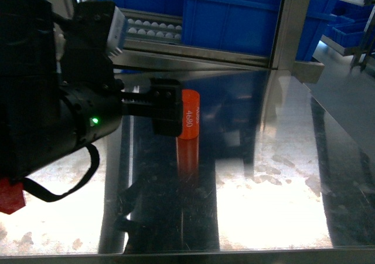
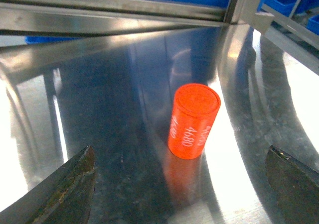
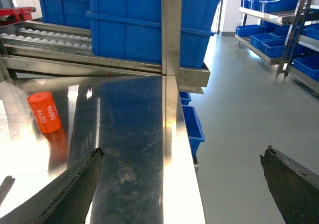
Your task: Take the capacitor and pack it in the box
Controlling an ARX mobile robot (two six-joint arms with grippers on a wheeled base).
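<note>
Orange and upright, the capacitor (image 1: pixel 188 115) stands on the polished steel table (image 1: pixel 275 176), white "4680" printed down its side. In the head view the left gripper (image 1: pixel 166 108) sits just left of it, its black body overlapping the cylinder's left edge; whether it touches cannot be told. The left wrist view shows the capacitor (image 2: pixel 193 120) ahead and between two widely parted fingers (image 2: pixel 70 186), so that claw is released, holding nothing. The right gripper (image 3: pixel 182 184) is likewise spread wide and hovers over the table's right edge, with the capacitor (image 3: pixel 44 112) well away to its far left. Blue crates (image 1: pixel 228 17) and a roller rack (image 3: pixel 45 37) line the far side.
</note>
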